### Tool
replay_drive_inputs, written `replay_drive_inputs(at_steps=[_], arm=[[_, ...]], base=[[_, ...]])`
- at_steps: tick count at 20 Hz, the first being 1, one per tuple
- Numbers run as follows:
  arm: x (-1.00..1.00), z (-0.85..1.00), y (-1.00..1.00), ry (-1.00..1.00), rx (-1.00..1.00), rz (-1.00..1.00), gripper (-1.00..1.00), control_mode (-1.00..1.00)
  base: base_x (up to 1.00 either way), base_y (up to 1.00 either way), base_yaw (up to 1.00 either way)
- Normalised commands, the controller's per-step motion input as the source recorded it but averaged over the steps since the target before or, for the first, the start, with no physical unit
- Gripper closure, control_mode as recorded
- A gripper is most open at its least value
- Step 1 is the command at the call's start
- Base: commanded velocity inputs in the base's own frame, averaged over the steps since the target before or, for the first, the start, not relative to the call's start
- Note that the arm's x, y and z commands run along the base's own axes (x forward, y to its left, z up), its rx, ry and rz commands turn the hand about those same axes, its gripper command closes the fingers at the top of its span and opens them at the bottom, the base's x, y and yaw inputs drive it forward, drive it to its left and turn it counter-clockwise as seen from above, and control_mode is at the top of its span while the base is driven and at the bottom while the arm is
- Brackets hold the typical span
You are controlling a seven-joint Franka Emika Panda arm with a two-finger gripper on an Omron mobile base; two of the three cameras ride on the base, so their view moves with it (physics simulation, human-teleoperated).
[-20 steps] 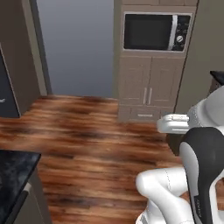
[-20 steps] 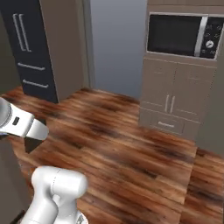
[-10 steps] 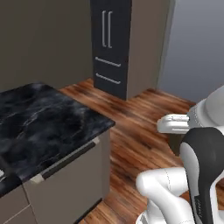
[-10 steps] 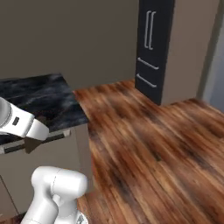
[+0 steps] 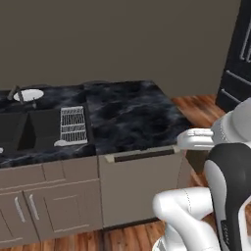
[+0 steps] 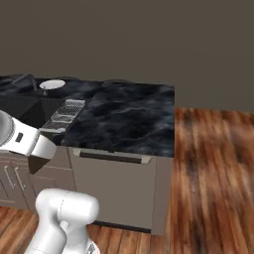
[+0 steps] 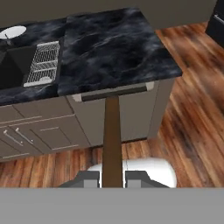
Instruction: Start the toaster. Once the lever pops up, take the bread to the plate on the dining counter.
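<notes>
The dining counter (image 5: 127,115) filled the middle of the base views, with the white plate (image 5: 28,94) far back at ten o'clock beside the sink (image 5: 24,130). In the hand view the gripper (image 7: 112,177) had its jaws clamped on the bread (image 7: 112,135), seen edge-on. Toasting and pickup looked done; carrying and placing the slice remained.

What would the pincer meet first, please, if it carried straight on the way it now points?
Probably the dishwasher front under the dining counter: the pincer, shut on the bread, aims there, though depth is hard to judge.
</notes>
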Motion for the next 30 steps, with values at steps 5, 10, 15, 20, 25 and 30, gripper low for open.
replay_drive_inputs(at_steps=[5,10,15,20,25,30], arm=[[0.00,0.00,0.00,0.00,0.00,0.00,1.00,1.00],[0.00,0.00,0.00,0.00,0.00,0.00,1.00,1.00],[0.00,0.00,0.00,0.00,0.00,0.00,1.00,1.00],[0.00,0.00,0.00,0.00,0.00,0.00,1.00,1.00],[0.00,0.00,0.00,0.00,0.00,0.00,1.00,1.00],[0.00,0.00,0.00,0.00,0.00,0.00,1.00,1.00]], base=[[0.01,-0.29,0.44],[0.02,-0.87,0.20],[0.09,-1.00,0.04],[0.25,-1.00,0.00],[0.46,-1.00,0.00],[0.74,-1.00,0.00]])
